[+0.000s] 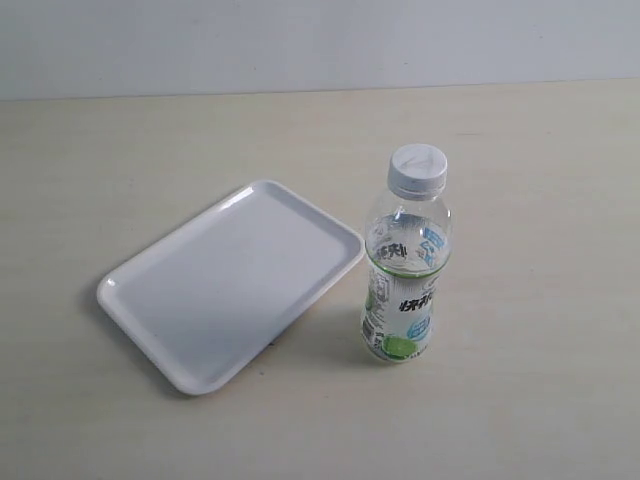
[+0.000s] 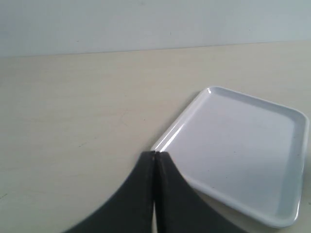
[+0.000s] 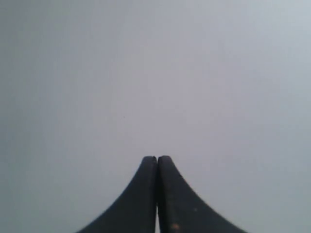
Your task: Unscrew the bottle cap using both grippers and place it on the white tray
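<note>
Standing upright just beside the white tray's (image 1: 230, 285) corner, the bottle (image 1: 405, 270) has its long axis vertical, the bottle cap (image 1: 417, 170) screwed on top. The left gripper (image 2: 154, 154), jaws pressed together and empty, looks onto the tray without the bottle in view, so the bottle likely lies beyond the tray from it. The right gripper (image 3: 157, 158), equally closed on nothing, sees only blank grey.

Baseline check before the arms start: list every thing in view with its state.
tray: flat on the table, nothing in it.
bottle: upright on the table, close beside the tray.
bottle cap: screwed on the bottle, untouched.
left gripper: shut, empty.
right gripper: shut, empty.
</note>
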`<action>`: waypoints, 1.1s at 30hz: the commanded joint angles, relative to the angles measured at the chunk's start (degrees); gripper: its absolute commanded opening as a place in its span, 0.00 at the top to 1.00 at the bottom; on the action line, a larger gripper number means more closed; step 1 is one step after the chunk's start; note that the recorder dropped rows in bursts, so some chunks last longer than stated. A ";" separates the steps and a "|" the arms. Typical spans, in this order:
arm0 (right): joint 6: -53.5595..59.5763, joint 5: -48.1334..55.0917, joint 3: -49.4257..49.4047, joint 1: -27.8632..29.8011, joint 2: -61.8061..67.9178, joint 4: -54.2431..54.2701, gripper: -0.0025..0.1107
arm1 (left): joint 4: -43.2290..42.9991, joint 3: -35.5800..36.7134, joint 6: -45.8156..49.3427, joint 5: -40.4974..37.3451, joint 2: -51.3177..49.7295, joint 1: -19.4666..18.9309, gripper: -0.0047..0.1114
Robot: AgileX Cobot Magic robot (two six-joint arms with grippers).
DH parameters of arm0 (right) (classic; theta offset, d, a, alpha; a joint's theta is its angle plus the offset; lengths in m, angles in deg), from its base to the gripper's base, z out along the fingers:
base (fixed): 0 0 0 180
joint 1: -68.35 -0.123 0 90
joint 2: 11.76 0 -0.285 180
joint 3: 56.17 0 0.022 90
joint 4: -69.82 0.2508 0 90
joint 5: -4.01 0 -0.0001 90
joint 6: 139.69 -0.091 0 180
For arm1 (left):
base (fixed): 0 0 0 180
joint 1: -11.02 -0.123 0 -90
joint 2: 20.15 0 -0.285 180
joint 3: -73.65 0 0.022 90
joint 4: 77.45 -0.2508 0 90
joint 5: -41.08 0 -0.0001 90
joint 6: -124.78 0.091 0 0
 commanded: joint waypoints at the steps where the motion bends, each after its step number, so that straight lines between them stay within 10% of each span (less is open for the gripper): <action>1: -5.27 3.56 3.09 0.19 10.75 -4.84 0.98 | -0.15 0.00 0.26 0.38 0.36 0.26 0.96; 6: -52.32 -7.24 3.01 0.19 35.70 -73.07 0.79 | -0.15 0.00 0.26 0.38 0.36 0.26 0.96; 13: -34.29 -19.74 3.01 0.19 65.37 -70.61 0.20 | -0.15 0.00 0.26 0.38 0.36 0.26 0.96; 22: -5.13 -34.68 3.80 0.19 90.30 -52.20 0.20 | -0.15 0.00 0.26 0.38 0.36 0.26 0.96; 33: -8.41 -40.51 14.36 0.19 103.59 -60.96 0.20 | -0.15 0.00 0.26 0.38 0.36 0.26 0.96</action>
